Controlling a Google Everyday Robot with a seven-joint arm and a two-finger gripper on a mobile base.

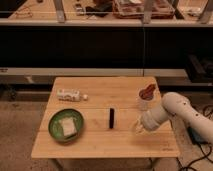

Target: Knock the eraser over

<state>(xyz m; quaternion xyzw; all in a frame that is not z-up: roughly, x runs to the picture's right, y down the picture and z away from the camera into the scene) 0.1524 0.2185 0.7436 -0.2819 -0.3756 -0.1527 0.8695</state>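
The eraser (pixel 111 118) is a small thin black slab standing upright near the middle of the wooden table (pixel 100 145). My gripper (pixel 136 127) hangs low over the table to the right of the eraser, a short gap away, not touching it. The white arm (pixel 175 111) reaches in from the right edge of the view.
A green plate (pixel 66 125) with a pale square item sits at the front left. A white labelled bottle (pixel 69 95) lies on its side at the left. A pale cup with reddish contents (pixel 145 97) stands at the right, just behind the arm. Dark shelving runs behind the table.
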